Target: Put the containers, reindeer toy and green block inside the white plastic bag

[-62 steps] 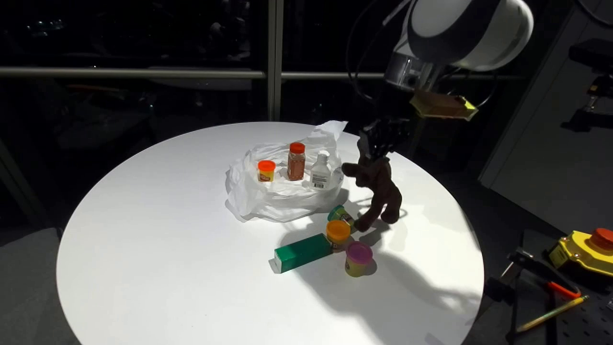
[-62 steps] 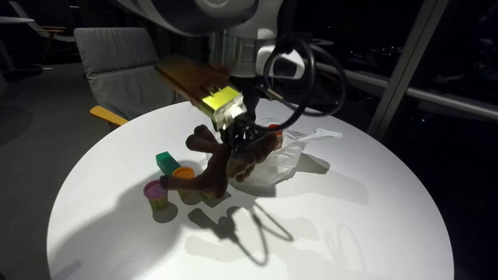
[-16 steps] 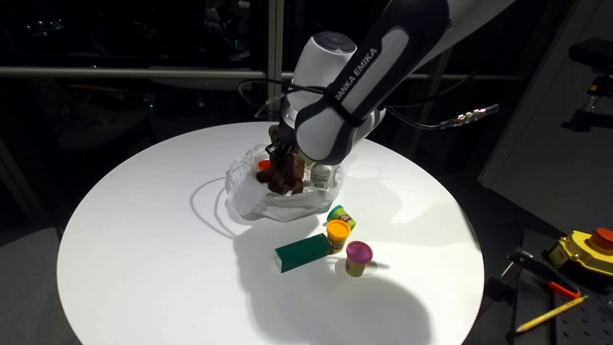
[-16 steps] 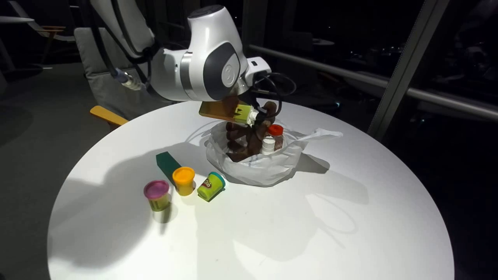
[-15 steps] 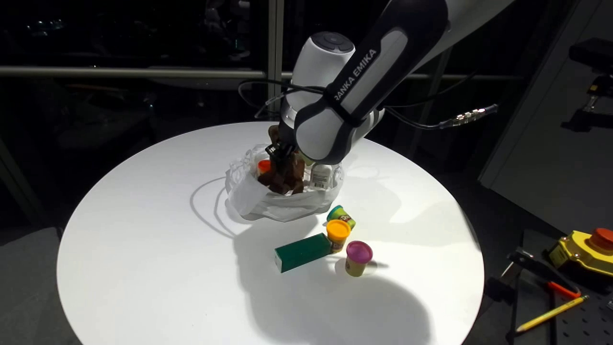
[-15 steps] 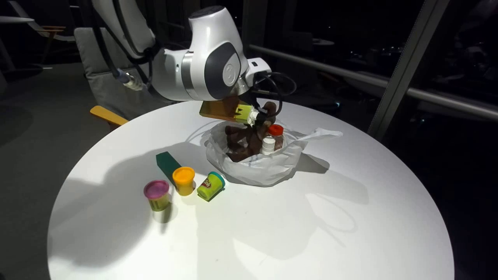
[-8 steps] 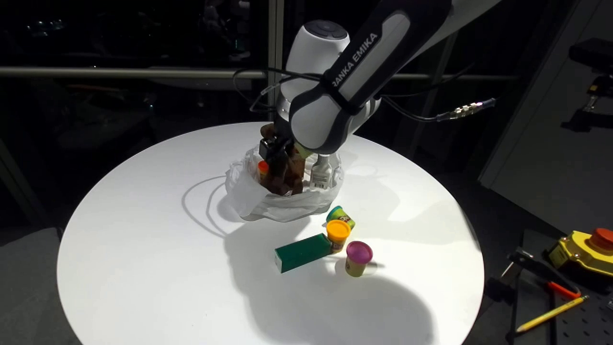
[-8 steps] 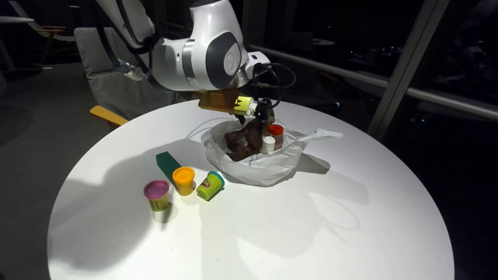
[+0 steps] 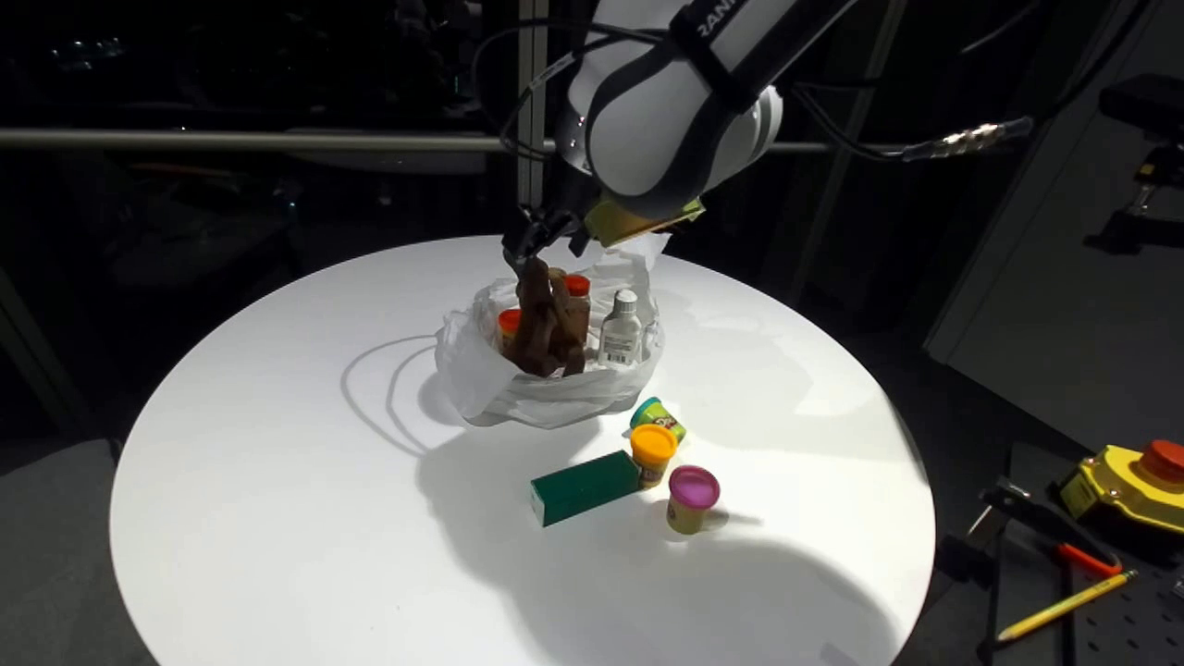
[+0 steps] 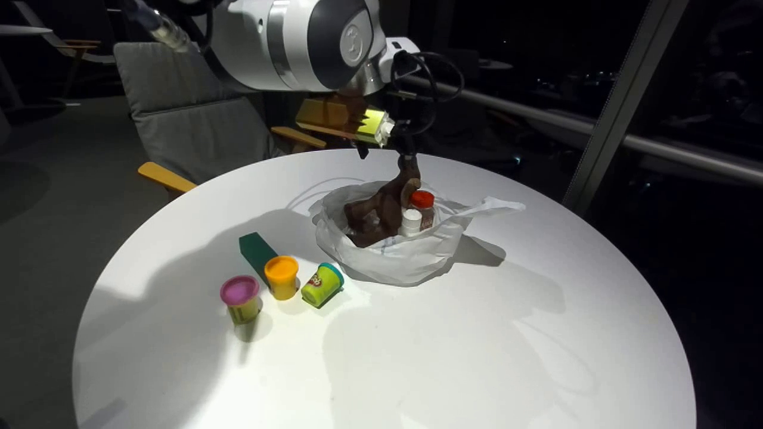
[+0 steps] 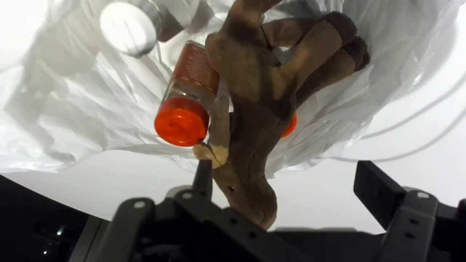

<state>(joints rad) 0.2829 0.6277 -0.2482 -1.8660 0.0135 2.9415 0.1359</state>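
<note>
Wrist view. The black two-finger gripper stands with its fingers spread wide apart, gripping nothing. The dark brown plush reindeer toy sits in the wrinkled, translucent white plastic bag, beside the slim clear bottle with a red cap; its head projects past the rim, close to one finger. You cannot tell whether they touch. Judge the step in hand as leaving the toy there: hold the fingers wide and lift clear of the head before travelling sideways.

In an exterior view, verify that the toy sits between the yellow tub with an orange-red lid and the clear bottle with a white cap. Rise slowly; a caught head could tip all three.

In an exterior view, steer around the bag's flared corner; thin plastic may snag. The rectangular green block rests outside the bag on the round white table, likely a later pick.
</note>
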